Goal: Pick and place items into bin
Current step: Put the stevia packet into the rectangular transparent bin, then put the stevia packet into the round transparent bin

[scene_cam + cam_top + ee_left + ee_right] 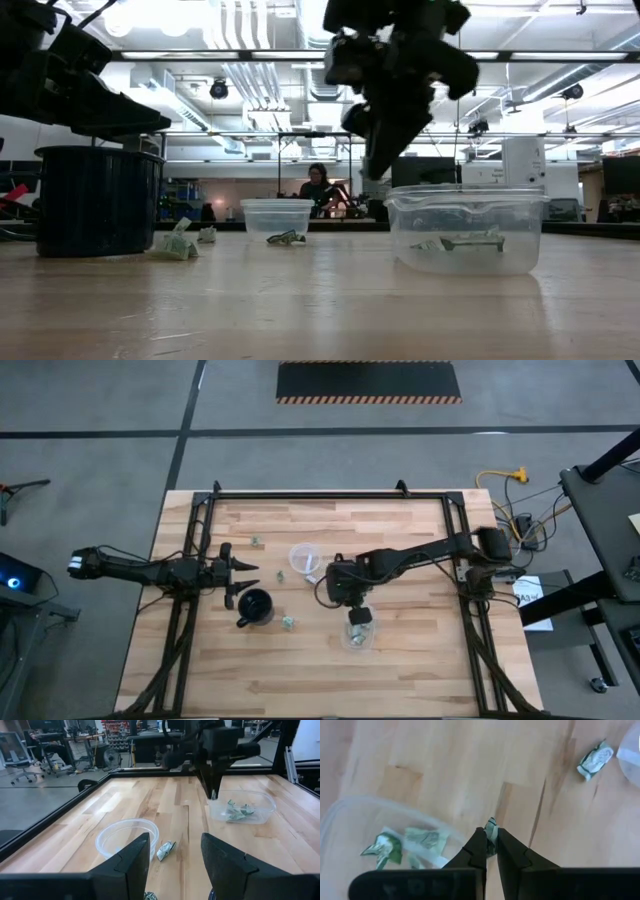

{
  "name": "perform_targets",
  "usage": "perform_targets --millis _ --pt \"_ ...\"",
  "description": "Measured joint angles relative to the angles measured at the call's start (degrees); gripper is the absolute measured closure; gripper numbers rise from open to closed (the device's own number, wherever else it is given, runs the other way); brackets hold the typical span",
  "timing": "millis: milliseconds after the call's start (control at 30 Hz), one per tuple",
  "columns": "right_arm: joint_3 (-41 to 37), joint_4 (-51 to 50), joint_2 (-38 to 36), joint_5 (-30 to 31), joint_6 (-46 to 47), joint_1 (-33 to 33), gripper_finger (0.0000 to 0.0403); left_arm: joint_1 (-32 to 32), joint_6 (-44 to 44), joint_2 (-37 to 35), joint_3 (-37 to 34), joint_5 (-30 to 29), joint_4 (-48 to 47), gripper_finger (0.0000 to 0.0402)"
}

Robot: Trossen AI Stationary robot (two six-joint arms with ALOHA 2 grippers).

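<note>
A clear bin [358, 638] stands near the table's middle with a few pale green folded items [422, 839] inside. My right gripper [491, 836] hangs just above the bin's rim [465, 193], shut on one small item. More items lie on the wood: one [290, 623] by the black mug [255, 605], one [594, 761] beside a clear round container [305, 557], one [257, 540] toward the far edge. My left gripper [175, 857] waits open at the table's left, next to the mug. My right gripper pinches a small folded green-and-white item [491, 826] between its two fingers, at their free ends; a bit of it sticks out past the tips. The fingers slant steeply down from above. The item is lifted clear of the table, by the bin's rim.
The black mug [95, 200] and the round container [127, 837] stand between my left gripper and the bin. A black frame [330, 493] runs round the tabletop. Bare wood lies toward the near edge. A person [318, 190] sits far behind the table.
</note>
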Motion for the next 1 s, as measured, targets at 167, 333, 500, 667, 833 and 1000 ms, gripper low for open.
perform_targets --millis 167,333,500,667,833,1000 --pt "-6.74 3.87 -5.44 -3.22 -1.23 -0.02 0.039 0.0 0.02 -0.02 0.0 0.02 0.0 0.024" --pt "-11.04 5.62 -9.11 -8.46 -2.13 0.08 0.039 -0.02 0.0 0.0 0.0 -0.03 0.02 0.024" --pt "-12.56 8.76 -10.74 -13.69 -4.51 0.67 0.0389 -0.02 0.02 0.0 0.0 -0.04 0.0 0.024" --pt "-12.47 9.44 -10.34 -15.88 -7.15 1.75 0.0361 0.0 0.02 0.0 0.01 -0.01 0.01 0.024" --pt "-12.4 9.48 -9.65 -15.99 -7.58 2.71 0.0319 -0.02 0.02 -0.04 0.0 -0.02 0.0 0.024" --pt "-12.4 10.54 -9.57 -15.91 -7.13 2.78 0.0285 0.0 0.01 -0.04 0.0 -0.02 0.0 0.024"
